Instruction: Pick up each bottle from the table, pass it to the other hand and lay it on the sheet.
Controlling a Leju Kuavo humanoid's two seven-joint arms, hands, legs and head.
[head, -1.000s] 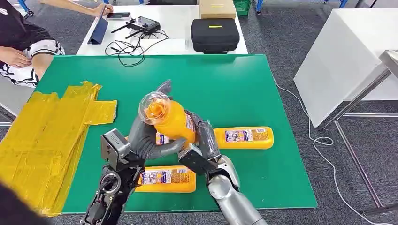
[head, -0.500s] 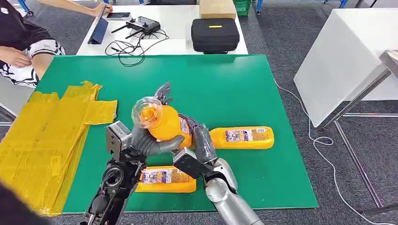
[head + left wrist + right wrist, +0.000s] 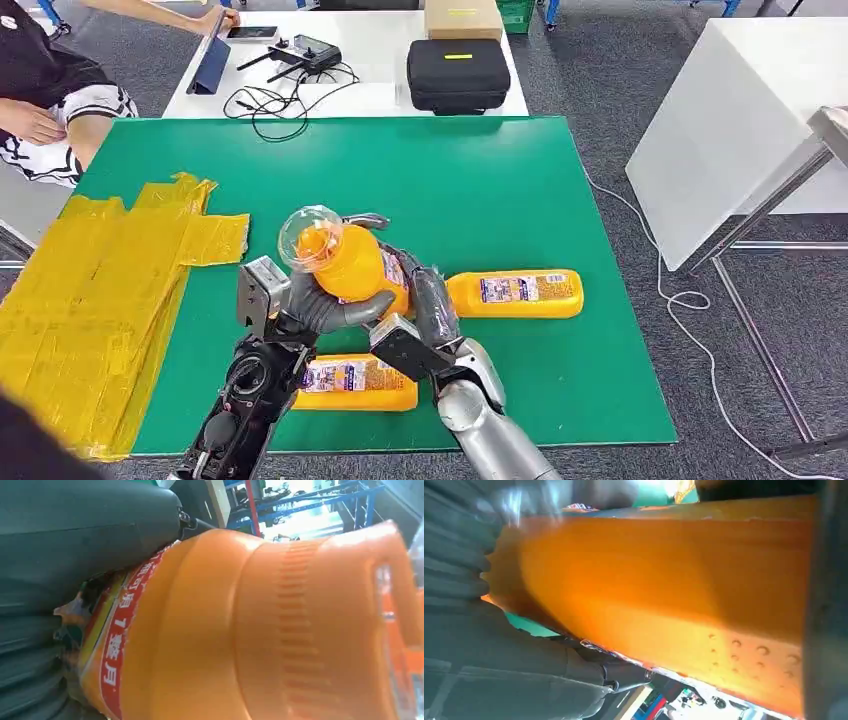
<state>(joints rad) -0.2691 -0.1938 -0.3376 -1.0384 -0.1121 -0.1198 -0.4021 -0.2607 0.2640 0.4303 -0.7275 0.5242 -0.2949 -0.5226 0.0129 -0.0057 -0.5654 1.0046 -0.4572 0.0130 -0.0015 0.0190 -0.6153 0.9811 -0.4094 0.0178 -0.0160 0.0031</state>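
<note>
An orange bottle (image 3: 352, 265) with a clear cap is held tilted above the green mat (image 3: 480, 180), cap toward the yellow sheet (image 3: 95, 290). My left hand (image 3: 325, 308) wraps it from below, its thumb across the body and its fingers curled over the far side. From the other side my right hand (image 3: 428, 300) grips the label end. Close up, the same bottle (image 3: 260, 630) lies against the left hand's grey cover (image 3: 60, 555). In the right wrist view the bottle (image 3: 664, 590) lies against the right hand (image 3: 499, 665). Two more orange bottles lie flat on the mat, one (image 3: 515, 294) to the right and one (image 3: 355, 383) near the front edge.
The crumpled yellow sheet covers the mat's left side and hangs over its edge. Behind the mat, a white table (image 3: 385, 98) carries a black case (image 3: 458, 72), cables and a controller. A seated person (image 3: 40, 100) is at the far left. Another white table (image 3: 740, 130) stands to the right.
The bottle has shifted slightly left and lower with both hands. My left hand's fingers, spread upward before, have curled down over the bottle's far side.
</note>
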